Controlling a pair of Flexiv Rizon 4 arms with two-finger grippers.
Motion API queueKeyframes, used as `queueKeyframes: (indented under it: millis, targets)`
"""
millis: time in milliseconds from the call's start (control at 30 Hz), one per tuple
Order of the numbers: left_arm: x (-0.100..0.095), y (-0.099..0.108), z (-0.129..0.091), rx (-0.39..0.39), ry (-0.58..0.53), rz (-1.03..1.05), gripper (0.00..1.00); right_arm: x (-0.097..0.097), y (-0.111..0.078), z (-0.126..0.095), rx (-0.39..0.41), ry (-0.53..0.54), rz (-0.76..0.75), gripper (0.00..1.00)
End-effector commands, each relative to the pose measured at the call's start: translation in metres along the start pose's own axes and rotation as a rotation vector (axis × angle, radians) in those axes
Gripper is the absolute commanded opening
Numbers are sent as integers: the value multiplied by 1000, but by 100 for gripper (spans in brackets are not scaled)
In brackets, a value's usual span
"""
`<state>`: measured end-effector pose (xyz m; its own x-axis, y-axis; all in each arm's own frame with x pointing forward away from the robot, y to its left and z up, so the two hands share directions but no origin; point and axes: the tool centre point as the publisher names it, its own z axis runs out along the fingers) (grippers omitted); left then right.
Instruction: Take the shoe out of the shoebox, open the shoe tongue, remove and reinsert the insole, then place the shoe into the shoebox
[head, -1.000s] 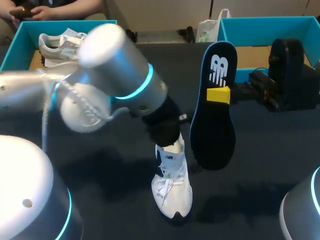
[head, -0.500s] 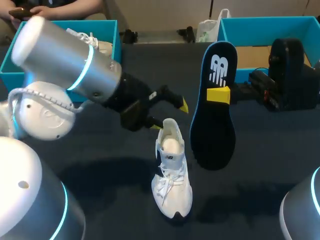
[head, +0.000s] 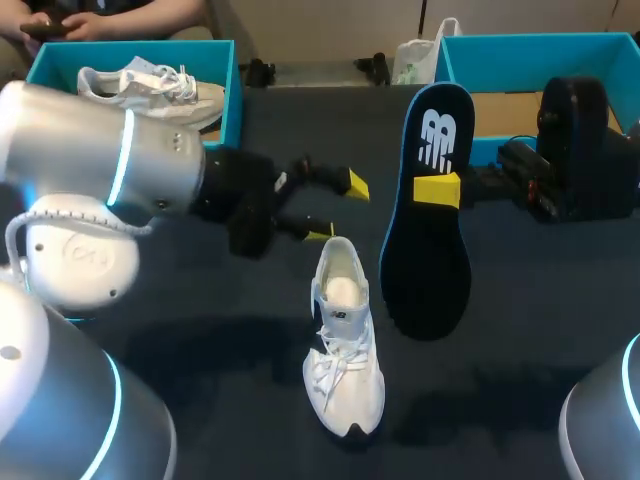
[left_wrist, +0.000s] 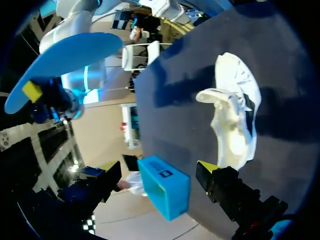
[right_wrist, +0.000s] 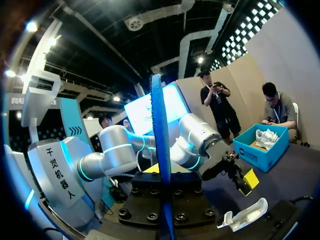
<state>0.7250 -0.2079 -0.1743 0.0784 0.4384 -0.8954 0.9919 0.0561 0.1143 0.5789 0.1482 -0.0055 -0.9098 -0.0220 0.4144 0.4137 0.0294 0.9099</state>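
A white shoe (head: 345, 345) lies on the dark table, toe toward me, its mouth wide. My left gripper (head: 338, 208) hangs open just beyond and left of its heel, touching nothing. In the left wrist view the shoe (left_wrist: 234, 117) lies ahead of the open gripper (left_wrist: 156, 169). My right gripper (head: 437, 190) is shut on the dark blue insole (head: 428, 215), held upright in the air to the right of the shoe. The right wrist view shows the insole (right_wrist: 161, 150) edge-on between that gripper's fingers, with the shoe (right_wrist: 247, 215) and my left gripper (right_wrist: 243, 178) beyond.
A blue shoebox (head: 228, 75) at the back left holds a second white shoe (head: 150, 85). Another blue shoebox (head: 520, 50) stands at the back right, behind my right arm (head: 580, 150). My left arm (head: 110, 170) spans the table's left side.
My left arm has drawn back to the left, away from the shoe's mouth, uncovering the shoe and its gripper. The shoe, the insole and the right arm have stayed put.
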Motion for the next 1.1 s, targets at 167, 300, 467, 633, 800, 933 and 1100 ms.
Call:
queueKeyframes:
  millis: [167, 300, 467, 633, 800, 933, 1100]
  targets:
    - [-10, 13, -12, 147, -352, 28, 100, -1, -1, 2, 1, -1, 1, 0]
    - [-10, 13, -12, 147, -352, 28, 100, -1, -1, 2, 1, -1, 1, 0]
    - [-15, 10, -22, 82, -420, 39, 100, -1, -1, 2, 1, -1, 1, 0]
    - [-27, 8, -28, 26, -456, 48, 100, -1, -1, 2, 1, -1, 1, 0]
    - [-34, 8, -30, -12, -461, 60, 100, -40, -3, -5, -3, 66, 78, 0]
    - [-40, 9, -32, -35, -459, 67, 100, -66, -2, -10, 10, 118, 140, 0]
    - [-42, 9, -34, -38, -462, 77, 100, -99, 2, -29, 23, 113, 214, 0]
